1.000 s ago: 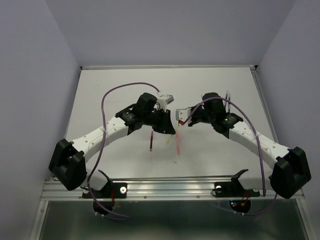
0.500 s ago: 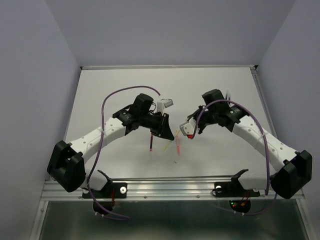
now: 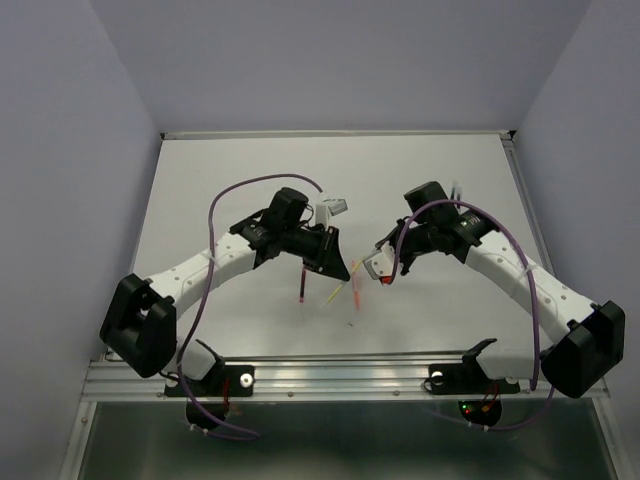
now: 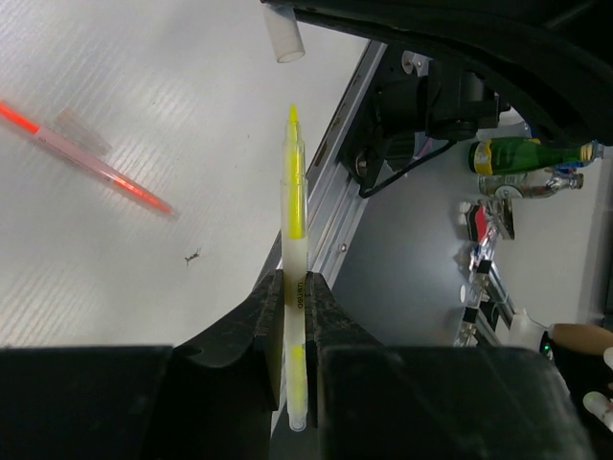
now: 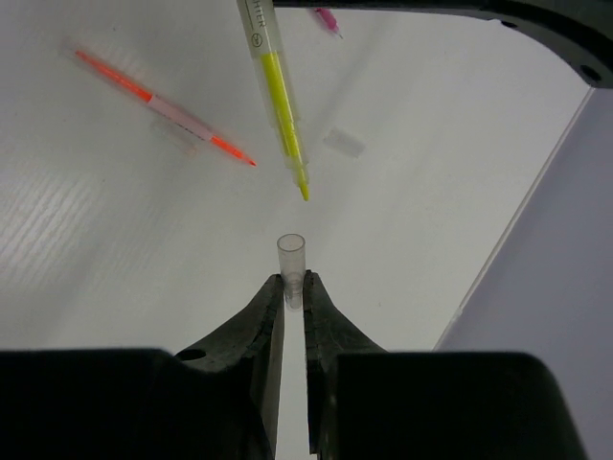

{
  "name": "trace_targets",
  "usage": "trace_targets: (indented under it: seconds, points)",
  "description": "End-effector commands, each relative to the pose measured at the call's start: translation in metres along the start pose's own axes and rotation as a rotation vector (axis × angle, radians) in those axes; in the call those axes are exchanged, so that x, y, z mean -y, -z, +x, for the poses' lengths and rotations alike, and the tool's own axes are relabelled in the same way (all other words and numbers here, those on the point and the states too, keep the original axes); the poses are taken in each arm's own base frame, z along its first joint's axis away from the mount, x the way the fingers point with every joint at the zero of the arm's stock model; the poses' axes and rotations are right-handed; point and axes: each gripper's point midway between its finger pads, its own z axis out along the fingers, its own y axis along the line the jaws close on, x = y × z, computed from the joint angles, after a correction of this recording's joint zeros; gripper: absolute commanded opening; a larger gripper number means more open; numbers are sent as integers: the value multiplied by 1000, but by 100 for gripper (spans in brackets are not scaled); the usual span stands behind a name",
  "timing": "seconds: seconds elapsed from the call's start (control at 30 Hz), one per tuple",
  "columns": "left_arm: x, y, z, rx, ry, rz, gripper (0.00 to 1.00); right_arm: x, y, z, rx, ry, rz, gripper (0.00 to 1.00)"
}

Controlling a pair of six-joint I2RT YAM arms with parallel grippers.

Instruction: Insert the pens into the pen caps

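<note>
fingers of the left gripper are pinched almost together on the yellow pen. they grip it near the middle of the barrel, so about half of it sticks out past the tips with the nib foremost. the right gripper has its fingers all but closed on a pen cap, a short pale tube held by its lower end with the open mouth facing outward. both arms reach in over the middle of the white table. from where i stand, the nib and the cap's mouth point toward each other, near but apart, with the nib a little off the cap's line. under them the orange-red pen lies flat on the table. a faint second cap lies right by it, though i cannot tell whether the two touch. a loose cap lies well apart from that pen. the maroon pen lies on the table nearer the left arm, apart from the rest.
</note>
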Motion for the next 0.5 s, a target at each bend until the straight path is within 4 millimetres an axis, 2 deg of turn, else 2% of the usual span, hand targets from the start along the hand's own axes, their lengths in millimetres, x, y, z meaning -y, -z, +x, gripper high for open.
trace_targets:
  seconds: [0.0,0.23,0.47]
  points:
    - [5,-3,-2,-3,-8,54,0,22,9,-14,46,27,71,4]
    - [2,-9,-3,-45,2,64,0,21,6,-8,22,17,65,4]
    - [0,-12,-2,-57,16,69,0,12,-5,8,-26,-14,8,4]
